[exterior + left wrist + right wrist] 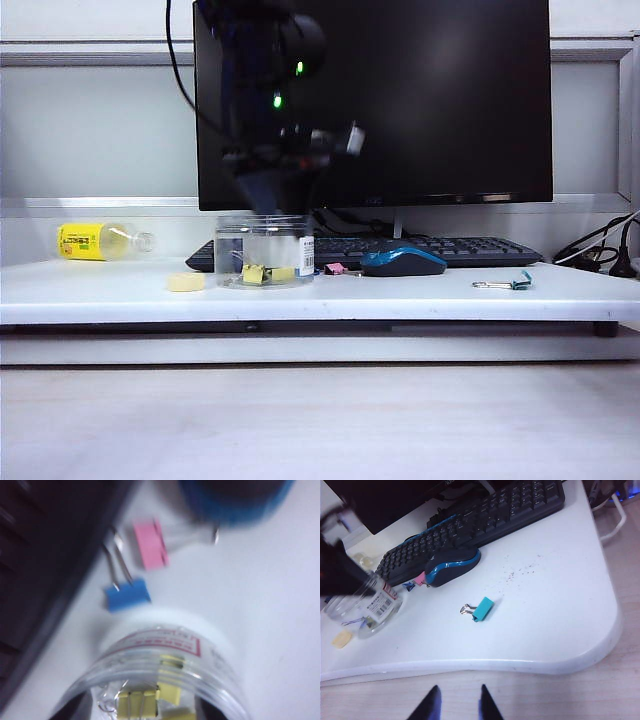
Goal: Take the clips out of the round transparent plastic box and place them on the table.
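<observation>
The round transparent plastic box (265, 250) stands on the table (420, 296) in front of the keyboard. Several yellow clips (262, 273) lie on its bottom. My left gripper (268, 208) reaches down into its mouth, blurred. In the left wrist view its dark fingers (70, 711) stand open on either side of a yellow clip (137, 705), with gaps between. A pink clip (150, 545) and a blue clip (127, 594) lie on the table beside the box. My right gripper (460, 702) hangs open and empty off the table's front edge, far from the box (375, 605).
A blue-black mouse (403, 261) and a keyboard (450, 247) sit right of the box, under a monitor (420, 100). A teal clip with long handles (510, 284) lies at the right. A pale yellow disc (186, 282) and a yellow-labelled bottle (100, 241) lie at the left.
</observation>
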`<state>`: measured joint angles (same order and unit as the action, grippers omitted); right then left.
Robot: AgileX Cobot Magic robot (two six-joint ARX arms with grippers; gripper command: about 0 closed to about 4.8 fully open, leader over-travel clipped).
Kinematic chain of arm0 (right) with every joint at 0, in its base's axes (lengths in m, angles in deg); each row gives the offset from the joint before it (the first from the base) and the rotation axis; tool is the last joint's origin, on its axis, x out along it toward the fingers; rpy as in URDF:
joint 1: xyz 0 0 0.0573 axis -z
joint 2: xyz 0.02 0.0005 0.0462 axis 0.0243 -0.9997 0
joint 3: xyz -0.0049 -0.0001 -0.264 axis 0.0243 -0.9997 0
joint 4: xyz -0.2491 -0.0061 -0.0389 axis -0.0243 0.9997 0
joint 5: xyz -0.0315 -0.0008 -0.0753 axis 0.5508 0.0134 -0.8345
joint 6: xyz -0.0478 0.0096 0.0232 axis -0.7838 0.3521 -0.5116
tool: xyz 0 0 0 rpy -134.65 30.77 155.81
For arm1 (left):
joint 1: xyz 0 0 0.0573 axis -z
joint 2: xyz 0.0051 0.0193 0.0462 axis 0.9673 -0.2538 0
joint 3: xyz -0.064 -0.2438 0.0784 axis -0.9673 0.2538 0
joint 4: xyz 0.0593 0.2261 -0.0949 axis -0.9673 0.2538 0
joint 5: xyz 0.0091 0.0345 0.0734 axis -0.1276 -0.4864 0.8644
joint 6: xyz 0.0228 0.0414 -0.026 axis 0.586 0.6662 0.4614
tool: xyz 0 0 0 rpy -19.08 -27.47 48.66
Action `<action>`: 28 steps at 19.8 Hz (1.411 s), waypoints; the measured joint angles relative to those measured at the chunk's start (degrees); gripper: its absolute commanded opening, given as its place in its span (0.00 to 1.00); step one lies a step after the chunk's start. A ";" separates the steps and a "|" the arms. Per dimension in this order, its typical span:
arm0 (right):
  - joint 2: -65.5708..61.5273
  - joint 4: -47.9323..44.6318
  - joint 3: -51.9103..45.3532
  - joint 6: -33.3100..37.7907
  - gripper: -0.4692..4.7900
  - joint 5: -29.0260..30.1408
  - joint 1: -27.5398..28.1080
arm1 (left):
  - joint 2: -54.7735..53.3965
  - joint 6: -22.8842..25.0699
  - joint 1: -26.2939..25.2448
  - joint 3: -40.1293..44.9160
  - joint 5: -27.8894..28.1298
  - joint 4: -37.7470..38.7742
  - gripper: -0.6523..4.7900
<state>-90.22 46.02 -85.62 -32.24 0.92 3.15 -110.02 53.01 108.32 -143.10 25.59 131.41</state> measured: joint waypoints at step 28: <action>0.00 0.15 0.00 -0.02 0.29 0.00 0.00 | -0.44 2.86 -2.25 0.24 -8.63 5.22 0.55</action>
<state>-90.22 46.17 -85.62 -32.26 0.92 3.15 -110.46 55.88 106.06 -142.86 16.96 136.63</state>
